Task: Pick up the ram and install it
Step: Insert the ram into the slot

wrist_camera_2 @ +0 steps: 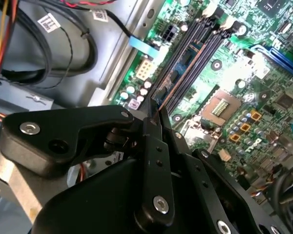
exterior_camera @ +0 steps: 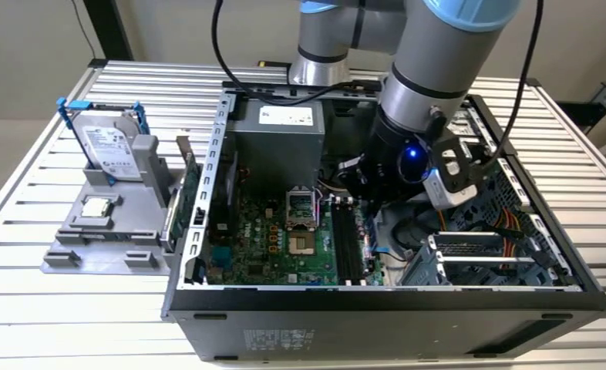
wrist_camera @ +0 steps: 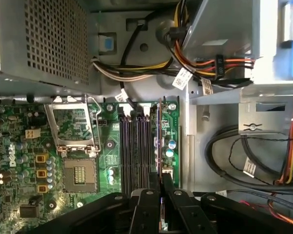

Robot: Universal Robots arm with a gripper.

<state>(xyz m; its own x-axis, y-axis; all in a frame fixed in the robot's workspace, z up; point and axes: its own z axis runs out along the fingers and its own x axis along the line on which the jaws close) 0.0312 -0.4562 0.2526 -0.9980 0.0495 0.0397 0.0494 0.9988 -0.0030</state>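
While my claw (wrist_camera: 160,195) is pinching the ram (wrist_camera: 159,146) edge-on, I am lining its length along the black slots (wrist_camera: 134,151).

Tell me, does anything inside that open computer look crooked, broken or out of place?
Nothing stands out as damaged. The gripper holds the ram edge-on just to the right of the long black slots on the motherboard. The CPU socket stands open and empty, which may look odd, though a square silver chip sits on the grey stand outside the case.
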